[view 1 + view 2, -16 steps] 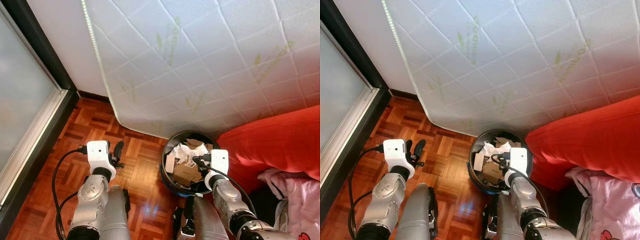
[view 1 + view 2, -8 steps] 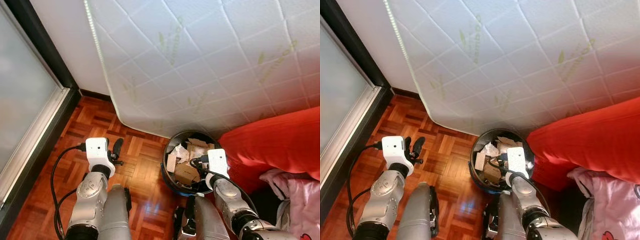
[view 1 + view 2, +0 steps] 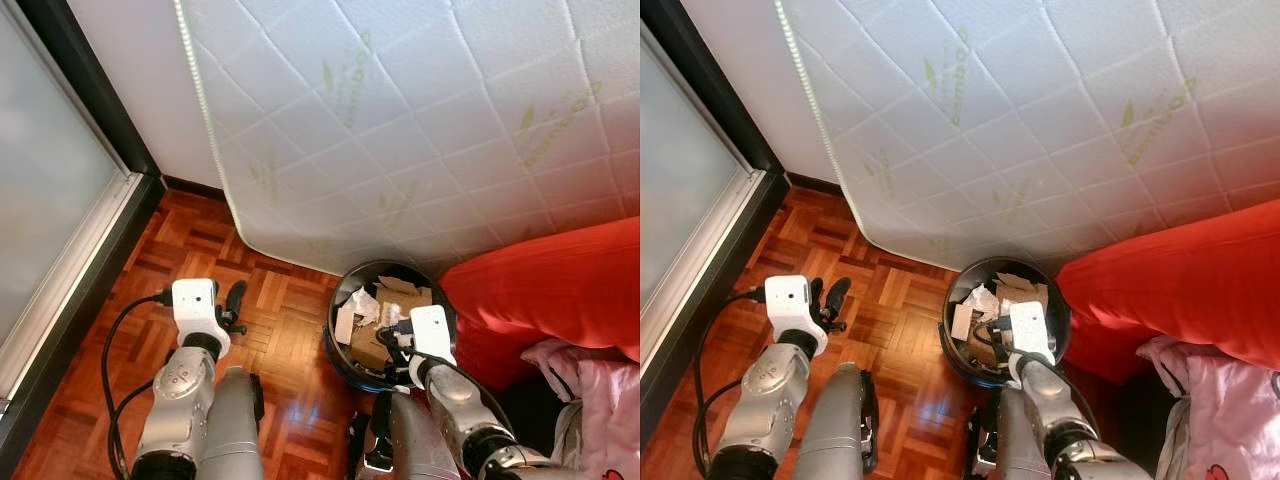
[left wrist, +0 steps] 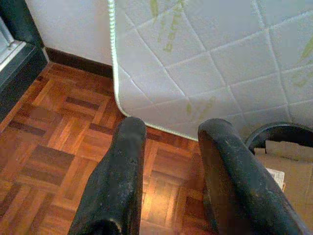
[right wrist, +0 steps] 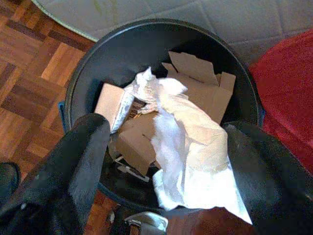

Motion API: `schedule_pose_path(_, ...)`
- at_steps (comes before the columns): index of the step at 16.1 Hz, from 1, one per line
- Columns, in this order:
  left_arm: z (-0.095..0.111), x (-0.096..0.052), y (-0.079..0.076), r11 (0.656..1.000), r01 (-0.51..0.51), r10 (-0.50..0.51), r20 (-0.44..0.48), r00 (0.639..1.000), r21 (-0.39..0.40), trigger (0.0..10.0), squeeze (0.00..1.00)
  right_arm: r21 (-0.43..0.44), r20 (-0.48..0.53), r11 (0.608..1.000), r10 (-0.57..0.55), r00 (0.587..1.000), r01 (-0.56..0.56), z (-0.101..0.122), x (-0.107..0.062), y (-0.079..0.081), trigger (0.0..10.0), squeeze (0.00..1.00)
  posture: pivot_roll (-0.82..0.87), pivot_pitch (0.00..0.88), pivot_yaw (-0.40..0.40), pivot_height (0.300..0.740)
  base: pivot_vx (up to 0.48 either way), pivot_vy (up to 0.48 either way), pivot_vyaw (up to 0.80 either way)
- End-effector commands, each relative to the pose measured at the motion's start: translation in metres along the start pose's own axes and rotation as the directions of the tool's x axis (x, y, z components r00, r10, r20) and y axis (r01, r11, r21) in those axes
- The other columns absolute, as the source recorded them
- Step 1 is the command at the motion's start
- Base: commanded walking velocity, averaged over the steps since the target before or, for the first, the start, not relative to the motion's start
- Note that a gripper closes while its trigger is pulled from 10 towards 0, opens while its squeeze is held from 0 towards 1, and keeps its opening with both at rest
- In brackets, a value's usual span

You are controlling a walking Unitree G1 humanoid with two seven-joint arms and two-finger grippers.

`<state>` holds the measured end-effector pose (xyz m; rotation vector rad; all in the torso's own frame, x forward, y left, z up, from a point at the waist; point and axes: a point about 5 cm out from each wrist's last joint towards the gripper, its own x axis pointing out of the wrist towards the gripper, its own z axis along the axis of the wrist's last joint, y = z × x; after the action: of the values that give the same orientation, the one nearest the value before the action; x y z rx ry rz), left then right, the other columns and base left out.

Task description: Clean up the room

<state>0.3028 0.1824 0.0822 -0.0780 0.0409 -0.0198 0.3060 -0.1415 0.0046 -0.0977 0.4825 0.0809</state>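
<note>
Parquet floor (image 3: 290, 310) is carrying the black bin (image 5: 88, 78); we are spreading our right gripper (image 5: 161, 161) wide above it, dropping white paper (image 5: 190, 161) inside, left gripper (image 4: 171, 166) idling open, empty.

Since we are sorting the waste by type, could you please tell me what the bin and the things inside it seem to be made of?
The bin looks like smooth black plastic with a dull sheen, though painted metal is possible. The flat brown pieces look like cardboard: matte, with cut flaps and folds. The white sheet between the right gripper fingers looks like crumpled paper or thin plastic; its creases fit either.
</note>
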Motion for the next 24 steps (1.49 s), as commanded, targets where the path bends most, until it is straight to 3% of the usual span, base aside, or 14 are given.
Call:
schedule_pose_path(1, -0.012, -0.008, 0.004, 1.0, -0.011, 0.011, -0.048, 0.999, -0.002, 10.0, 0.0, 0.018, -0.064, 0.999, -0.029, 0.998, 0.031, -0.018, -0.005, -0.004, 10.0, 0.0, 0.21, 0.358, -0.062, 0.637, 0.0, 0.0, 0.0)
schedule_pose_path(2, -0.013, -0.01, 0.005, 1.0, -0.016, 0.016, -0.049, 0.999, 0.0, 10.0, 0.0, 0.01, -0.061, 0.997, -0.071, 0.996, 0.071, -0.016, -0.005, -0.008, 10.0, 0.83, 0.21, 0.36, -0.061, 0.637, 0.0, 0.0, 0.0)
schedule_pose_path(3, -0.013, -0.01, 0.006, 1.0, -0.018, 0.018, -0.051, 0.999, 0.002, 10.0, 0.0, 0.01, -0.057, 0.995, -0.098, 0.994, 0.098, -0.015, -0.004, -0.01, 10.0, 0.93, 0.21, 0.363, -0.06, 0.637, 0.0, 0.0, 0.0)
schedule_pose_path(4, -0.013, -0.01, 0.005, 1.0, -0.018, 0.018, -0.052, 0.998, 0.003, 10.0, 0.0, -0.007, -0.028, 0.995, -0.095, 0.995, 0.095, -0.009, -0.003, -0.01, 10.0, 0.92, 0.21, 0.366, -0.059, 0.637, 0.0, 0.0, 0.0)
schedule_pose_path(6, -0.013, -0.01, 0.004, 1.0, -0.016, 0.016, -0.052, 0.999, 0.004, 10.0, 0.0, -0.044, 0.022, 0.997, -0.068, 0.997, 0.069, 0.0, -0.001, -0.005, 10.0, 1.0, 0.21, 0.368, -0.06, 0.637, 0.0, 0.0, 0.0)
schedule_pose_path(7, -0.013, -0.009, 0.004, 1.0, -0.014, 0.014, -0.052, 0.999, 0.004, 10.0, 0.0, -0.074, 0.036, 0.996, -0.051, 0.998, 0.054, 0.003, 0.0, -0.001, 10.0, 1.0, 0.21, 0.368, -0.06, 0.637, 0.0, 0.0, 0.0)
schedule_pose_path(10, -0.013, -0.009, 0.002, 1.0, -0.011, 0.012, -0.05, 0.999, 0.005, 10.0, 0.0, -0.03, 0.059, 1.0, 0.01, 0.998, -0.008, 0.006, 0.0, 0.007, 10.0, 1.0, 0.21, 0.363, -0.062, 0.637, 0.0, 0.0, 0.0)
schedule_pose_path(13, -0.013, -0.01, 0.002, 1.0, -0.011, 0.011, -0.048, 0.999, 0.006, 10.0, 0.0, -0.087, 0.075, 0.996, 0.034, 0.997, -0.028, 0.009, 0.001, 0.007, 10.0, 1.0, 0.21, 0.357, -0.061, 0.637, 0.0, 0.0, 0.0)
schedule_pose_path(15, -0.014, -0.01, 0.001, 1.0, -0.007, 0.007, -0.048, 0.999, 0.006, 10.0, 0.0, -0.018, 0.096, 0.992, 0.124, 0.988, -0.123, 0.012, 0.001, 0.016, 10.0, 1.0, 0.21, 0.353, -0.059, 0.637, 0.0, 0.0, 0.0)
schedule_pose_path(18, -0.013, -0.008, -0.002, 1.0, -0.001, 0.001, -0.048, 0.999, 0.006, 10.0, 0.0, -0.075, 0.088, 0.992, 0.108, 0.99, -0.102, 0.012, 0.001, 0.015, 10.0, 1.0, 0.21, 0.348, -0.057, 0.637, 0.0, 0.0, 0.0)
schedule_pose_path(19, -0.014, -0.008, -0.002, 1.0, 0.0, 0.0, -0.05, 0.999, 0.005, 10.0, 0.0, -0.094, 0.078, 0.99, 0.108, 0.991, -0.101, 0.011, 0.001, 0.014, 10.0, 0.0, 0.2, 0.346, -0.058, 0.637, 0.0, 0.0, 0.0)
schedule_pose_path(21, -0.018, -0.008, 0.0, 1.0, -0.003, 0.003, -0.065, 0.998, 0.006, 10.0, 0.0, -0.1, 0.057, 0.989, 0.113, 0.992, -0.107, 0.006, 0.0, 0.014, 10.0, 0.0, 0.2, 0.336, -0.06, 0.637, 0.0, 0.0, 0.0)
schedule_pose_path(24, -0.044, -0.016, 0.021, 0.998, -0.055, 0.059, -0.172, 0.983, 0.026, 10.0, 0.0, 0.073, -0.028, 0.997, 0.034, 0.999, -0.032, -0.019, -0.007, -0.001, 10.0, 0.0, 0.18, 0.279, -0.061, 0.637, 0.0, 0.0, 0.0)
